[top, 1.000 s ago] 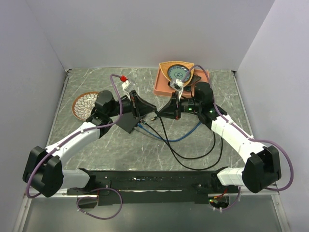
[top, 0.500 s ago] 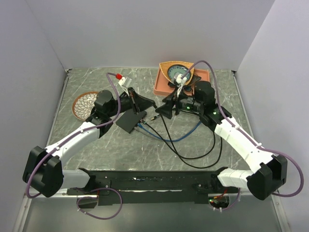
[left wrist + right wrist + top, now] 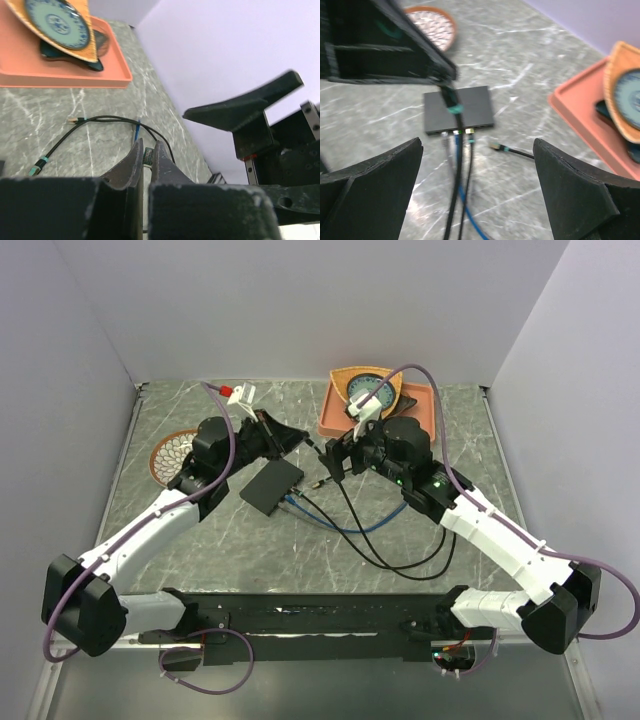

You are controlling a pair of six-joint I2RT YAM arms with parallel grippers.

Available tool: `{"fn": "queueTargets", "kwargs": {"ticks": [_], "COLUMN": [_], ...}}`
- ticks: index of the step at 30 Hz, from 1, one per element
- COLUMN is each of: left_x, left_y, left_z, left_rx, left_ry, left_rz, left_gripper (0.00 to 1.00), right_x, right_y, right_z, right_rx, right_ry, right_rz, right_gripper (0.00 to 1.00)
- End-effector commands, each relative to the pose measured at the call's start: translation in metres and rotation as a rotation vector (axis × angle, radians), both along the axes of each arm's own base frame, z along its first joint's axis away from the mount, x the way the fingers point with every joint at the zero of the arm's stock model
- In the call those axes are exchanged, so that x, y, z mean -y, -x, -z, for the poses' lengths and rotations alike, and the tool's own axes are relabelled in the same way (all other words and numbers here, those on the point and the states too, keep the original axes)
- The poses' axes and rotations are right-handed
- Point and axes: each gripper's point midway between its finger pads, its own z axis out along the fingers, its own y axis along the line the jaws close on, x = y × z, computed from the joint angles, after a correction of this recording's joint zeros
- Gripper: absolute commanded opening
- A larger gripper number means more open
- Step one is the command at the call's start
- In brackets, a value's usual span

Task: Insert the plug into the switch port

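The flat black switch box [image 3: 272,487] lies on the marble table, its port edge [image 3: 457,131] facing the right arm. Three cables, grey, blue and black, sit in that edge. My left gripper [image 3: 303,438] hangs above and behind the box, shut on the plug [image 3: 146,155] of a black cable. The teal boot [image 3: 452,105] of that cable shows just below its fingers [image 3: 395,50]. My right gripper [image 3: 477,144] is wide open with nothing between its fingers, close to the right of the left one. A second, loose plug [image 3: 495,147] lies on the table near the box.
An orange tray [image 3: 335,425] holding a wedge-shaped bowl with a blue plate stands at the back right. A round patterned dish [image 3: 172,458] sits at the left. Black and blue cables [image 3: 370,540] loop across the middle of the table.
My right gripper opened and let go of the cable. The left gripper, still shut on the plug, rose and moved back, uncovering the switch box.
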Motion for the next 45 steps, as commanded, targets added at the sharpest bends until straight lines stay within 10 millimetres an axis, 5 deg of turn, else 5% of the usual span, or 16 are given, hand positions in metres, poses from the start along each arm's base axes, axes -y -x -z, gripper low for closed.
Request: {"fn": "queueTargets", "kwargs": {"ticks": [1, 4, 10, 17, 39, 43, 45], "left_x": [-0.015, -0.013, -0.012, -0.009, -0.004, -0.004, -0.006], "left_y": [-0.007, -0.006, -0.009, -0.009, -0.008, -0.008, -0.009], "left_z": [-0.026, -0.029, -0.028, -0.027, -0.022, -0.02, -0.019], "left_rx": [-0.042, -0.056, -0.069, -0.072, -0.075, -0.076, -0.077], "left_ry": [0.067, 0.081, 0.073, 0.07, 0.052, 0.043, 0.035], "left_rz": [-0.115, -0.111, -0.11, -0.093, -0.062, -0.062, -0.073], "left_gripper": [0.01, 0.01, 0.01, 0.01, 0.01, 0.01, 0.01], "right_x": [0.009, -0.001, -0.028, -0.049, -0.057, -0.054, -0.053], "right_y": [-0.013, -0.013, -0.008, -0.009, -0.024, -0.028, -0.028], "right_z": [-0.029, -0.029, -0.029, -0.02, -0.011, -0.01, -0.011], "right_rx": [0.106, 0.109, 0.102, 0.09, 0.088, 0.085, 0.089], "right_ry": [-0.033, -0.037, -0.041, -0.017, -0.013, -0.011, -0.021], "right_rz": [0.108, 0.085, 0.002, -0.025, 0.025, 0.058, 0.066], "right_gripper": [0.95, 0.91, 0.68, 0.68, 0.43, 0.29, 0.14]}}
